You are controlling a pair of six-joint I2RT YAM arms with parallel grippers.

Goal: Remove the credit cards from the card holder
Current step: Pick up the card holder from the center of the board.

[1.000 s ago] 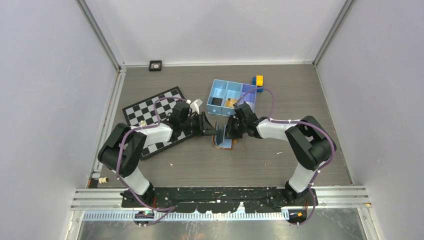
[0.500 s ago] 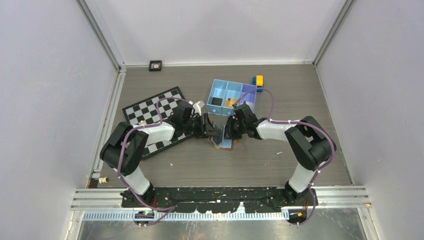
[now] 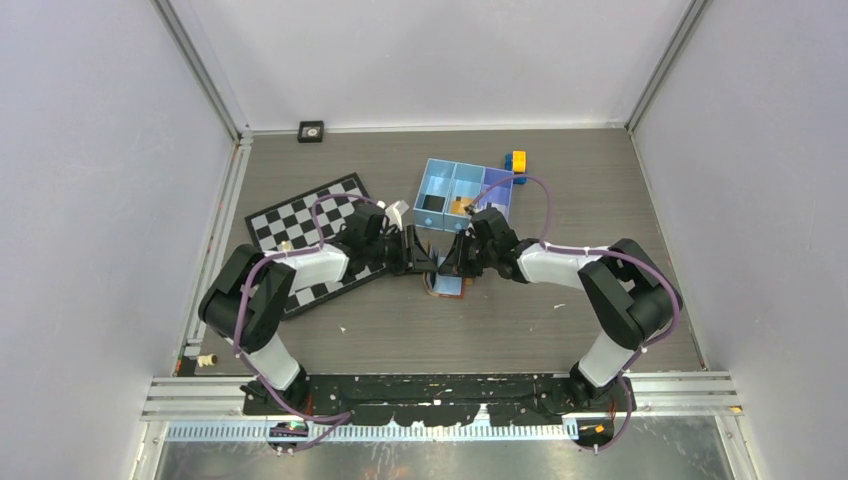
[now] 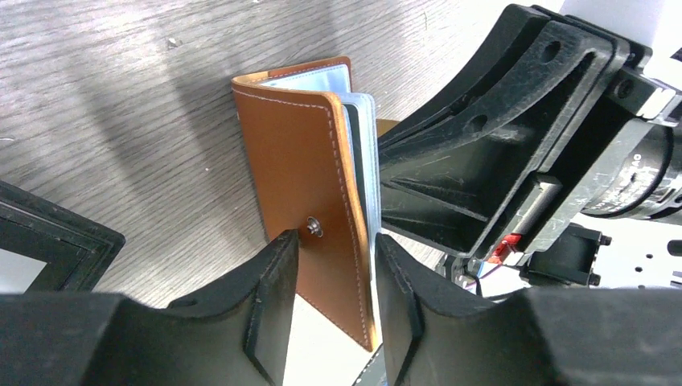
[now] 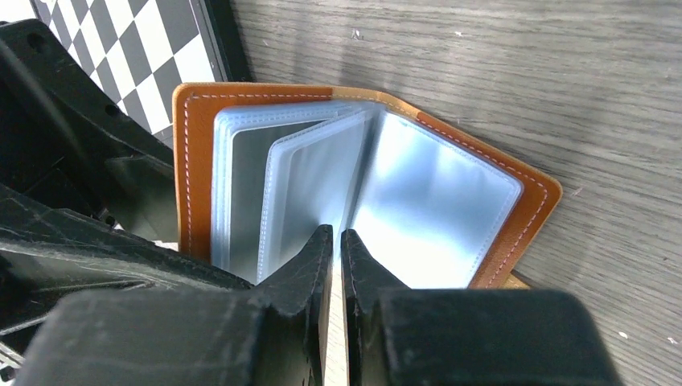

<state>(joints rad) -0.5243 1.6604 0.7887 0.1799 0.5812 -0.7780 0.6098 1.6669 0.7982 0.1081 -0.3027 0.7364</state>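
Card holder part-open, between spread left fingers

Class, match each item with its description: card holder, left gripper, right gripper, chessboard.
Items:
1 card holder
2 left gripper
3 right gripper
4 chessboard

Descriptions:
A black-and-white squares
B fingers almost together at the clear sleeves
C brown outside, fanned open between both grippers
D fingers apart, brown cover showing between them

Pairs: 1-C; 2-D; 3-B; 4-A
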